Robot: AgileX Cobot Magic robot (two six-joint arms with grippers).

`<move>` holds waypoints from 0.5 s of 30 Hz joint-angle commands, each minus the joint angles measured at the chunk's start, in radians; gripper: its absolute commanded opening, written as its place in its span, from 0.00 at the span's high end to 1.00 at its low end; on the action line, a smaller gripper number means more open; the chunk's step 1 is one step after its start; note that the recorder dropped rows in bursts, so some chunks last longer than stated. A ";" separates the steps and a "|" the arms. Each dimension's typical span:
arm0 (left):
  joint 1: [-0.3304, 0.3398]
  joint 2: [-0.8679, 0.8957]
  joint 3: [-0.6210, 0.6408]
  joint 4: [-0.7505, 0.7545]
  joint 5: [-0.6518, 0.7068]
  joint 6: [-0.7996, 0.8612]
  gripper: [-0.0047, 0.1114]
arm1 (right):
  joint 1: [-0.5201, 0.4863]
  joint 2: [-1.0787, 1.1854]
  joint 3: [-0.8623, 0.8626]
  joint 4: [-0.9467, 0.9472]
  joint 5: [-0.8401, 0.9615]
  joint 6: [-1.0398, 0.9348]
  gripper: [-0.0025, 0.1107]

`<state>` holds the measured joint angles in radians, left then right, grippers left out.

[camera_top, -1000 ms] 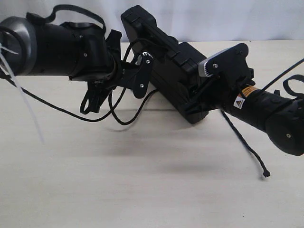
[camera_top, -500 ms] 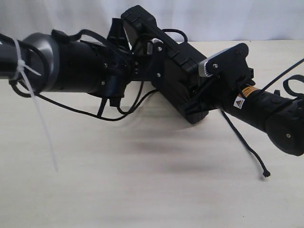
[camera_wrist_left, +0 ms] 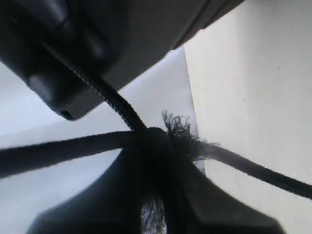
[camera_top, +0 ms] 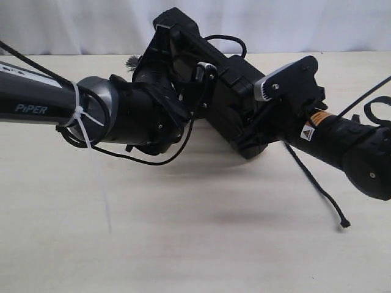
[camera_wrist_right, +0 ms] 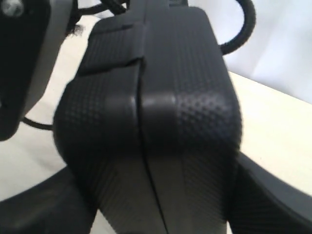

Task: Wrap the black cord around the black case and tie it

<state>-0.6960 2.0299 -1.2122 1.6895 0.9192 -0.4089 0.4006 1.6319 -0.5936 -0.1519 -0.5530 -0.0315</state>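
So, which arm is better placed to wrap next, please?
Left, probably: the left hand pinches the frayed end of the thin black braided cord; the right hand clamps the flat black plastic case.

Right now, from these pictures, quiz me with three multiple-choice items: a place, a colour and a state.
1. Where is the black cord's thin loose end? A down at the table below the right arm; B on a shelf; C in a bowl.
2. The table is: A green; B pale beige; C black.
3. The black case is: A lying flat; B opened; C held tilted by the right pincer.
A: the end rests beside that arm. B: the bare top is pale. C: pincer fingers flank the case.
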 commanded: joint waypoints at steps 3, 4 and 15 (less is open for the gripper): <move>0.002 -0.006 0.001 0.052 -0.020 -0.105 0.96 | -0.003 0.010 0.013 -0.078 0.095 0.023 0.94; 0.002 -0.006 0.001 0.052 -0.026 -0.112 0.96 | -0.003 0.010 0.013 -0.078 0.095 0.017 0.94; 0.002 -0.075 0.001 0.020 -0.185 -0.249 0.96 | -0.003 0.010 0.013 0.026 0.095 -0.070 0.94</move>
<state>-0.6943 1.9799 -1.2122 1.7244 0.7869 -0.6195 0.3973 1.6280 -0.5936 -0.1564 -0.5395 -0.0919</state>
